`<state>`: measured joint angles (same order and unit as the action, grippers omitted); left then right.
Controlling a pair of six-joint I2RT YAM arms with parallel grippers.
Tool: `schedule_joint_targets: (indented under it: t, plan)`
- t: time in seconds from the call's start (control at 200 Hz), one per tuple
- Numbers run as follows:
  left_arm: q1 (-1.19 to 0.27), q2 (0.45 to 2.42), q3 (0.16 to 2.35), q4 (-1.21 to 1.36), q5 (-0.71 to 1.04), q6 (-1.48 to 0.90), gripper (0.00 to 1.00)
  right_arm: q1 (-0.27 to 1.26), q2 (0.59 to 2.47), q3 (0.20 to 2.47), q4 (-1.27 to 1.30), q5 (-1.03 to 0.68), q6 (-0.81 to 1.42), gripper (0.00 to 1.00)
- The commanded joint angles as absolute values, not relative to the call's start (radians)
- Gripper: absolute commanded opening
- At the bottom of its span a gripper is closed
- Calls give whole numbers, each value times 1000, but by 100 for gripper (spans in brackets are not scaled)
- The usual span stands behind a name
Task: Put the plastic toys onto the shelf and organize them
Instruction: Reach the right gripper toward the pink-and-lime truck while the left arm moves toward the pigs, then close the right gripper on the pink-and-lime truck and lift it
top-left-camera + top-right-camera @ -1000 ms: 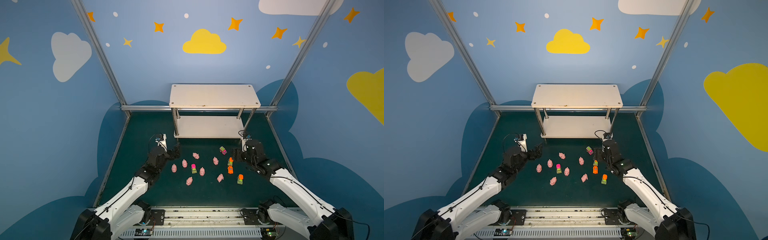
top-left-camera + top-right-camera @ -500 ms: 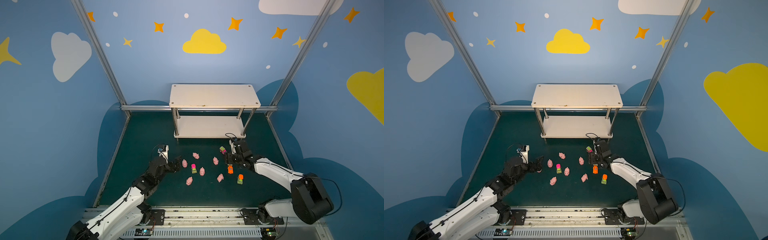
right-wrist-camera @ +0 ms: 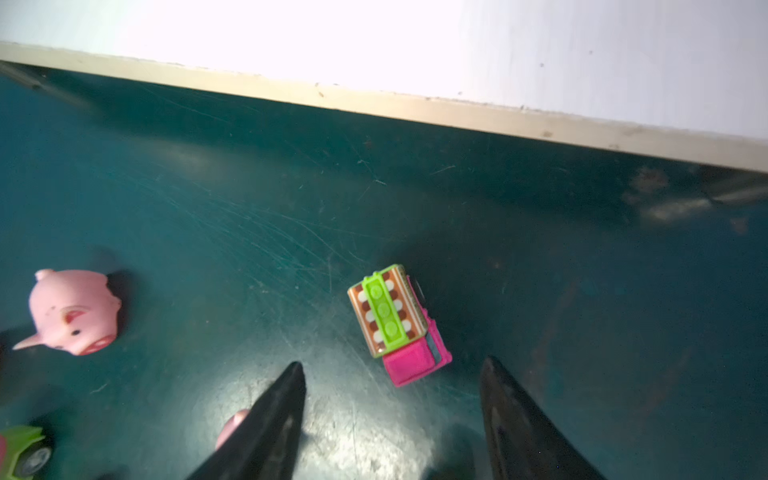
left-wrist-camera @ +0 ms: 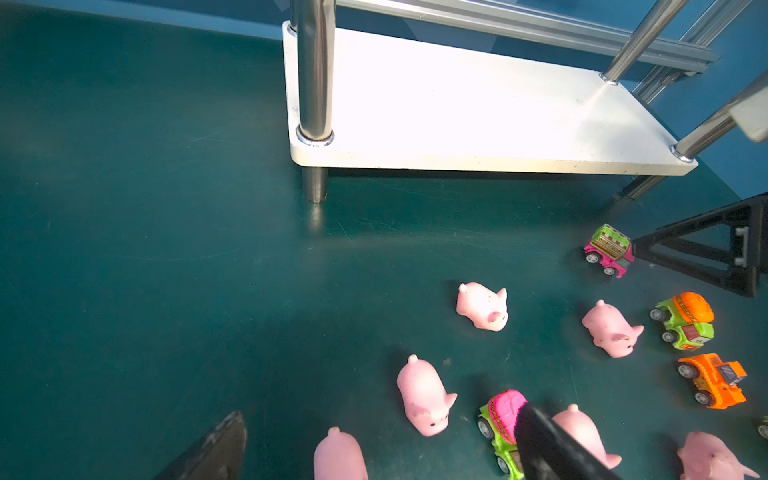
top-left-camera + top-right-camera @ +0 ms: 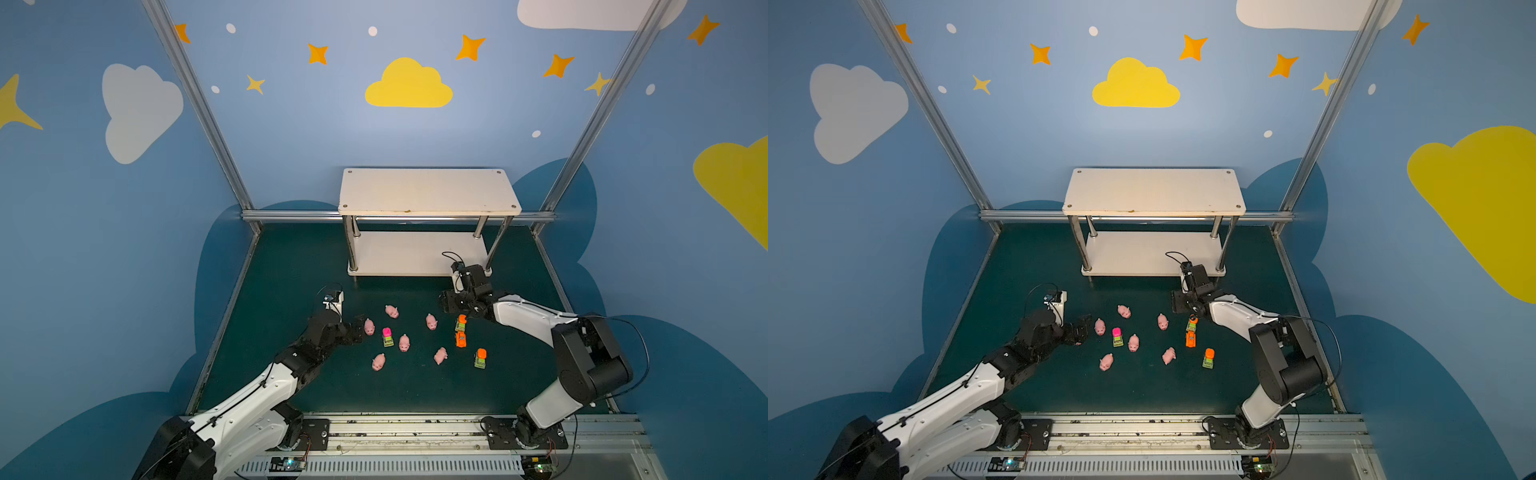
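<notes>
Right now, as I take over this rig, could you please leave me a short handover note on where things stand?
Left pincer: open, empty, low beside the pigs.
Right pincer: open, empty, tips just short of the pink-and-green truck.
Toys: all pigs and vehicles in view lie on the green mat before the shelf.
Done: nothing shelved; both boards bare.
Left: shelve and sort every toy.

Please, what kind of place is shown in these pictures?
Probably a robot training cell decorated like a nursery: blue walls painted with clouds and stars, two robot arms on a rail, and toy pigs before a white shelf.
</notes>
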<state>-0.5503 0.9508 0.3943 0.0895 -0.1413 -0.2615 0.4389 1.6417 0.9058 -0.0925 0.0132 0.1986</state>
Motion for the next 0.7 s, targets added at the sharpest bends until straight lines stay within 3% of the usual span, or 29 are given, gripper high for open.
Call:
schedule_joint_targets:
  t: [0.0, 0.691]
  plan:
    - [-551, 958, 422, 128, -147, -239, 100, 424, 1680, 950, -102, -20, 181, 60]
    - [-551, 991, 428, 144, -135, -230, 100, 442, 1774, 977, -105, -98, 230, 51]
